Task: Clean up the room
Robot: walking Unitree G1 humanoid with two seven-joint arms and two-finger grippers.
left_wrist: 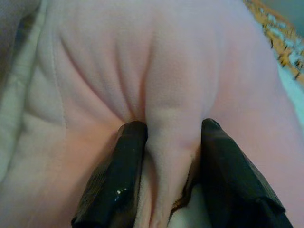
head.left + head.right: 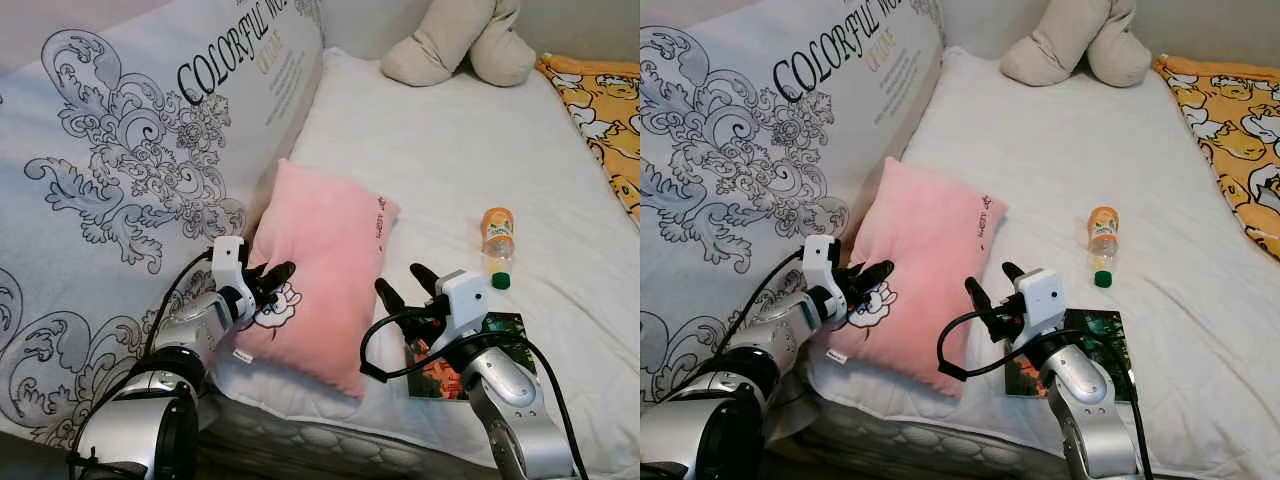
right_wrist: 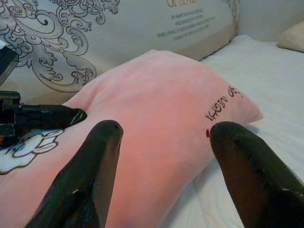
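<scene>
The pink pillow [image 2: 325,270] lies on the white bed [image 2: 450,150], its near end by the bed's front edge and its far corner pointing up the mattress; everything else is placed from it. At the pillow's near left corner, beside the printed white rabbit [image 2: 275,306], the left pincer [image 2: 275,277] has closed its two black fingers [image 1: 114,175] on a raised fold of the pink fabric, and the wrist view shows the ridge of cloth squeezed between them. Just to the right of the pillow's near end the right pincer [image 2: 405,288] hovers with its fingers [image 3: 90,175] spread wide and nothing between them, pointing at the pillow's long side without touching it. Under that arm, right of the pillow and near the bed's edge, a dark printed booklet or card [image 2: 465,362] with orange and green on it lies flat on the sheet. Farther up and to the right of the pillow, a small plastic bottle [image 2: 497,243] lies on its side, with an orange label and orange liquid inside and its green cap [image 2: 501,281] pointing toward the near edge. Left of the pillow, and touching its left side, a large grey cushion [image 2: 130,150] with scrollwork and the words "COLORFUL" stands along the bed. At the far end of the bed a beige plush toy [image 2: 462,40] rests, and an orange cartoon-print blanket [image 2: 605,110] lies along the far right.
</scene>
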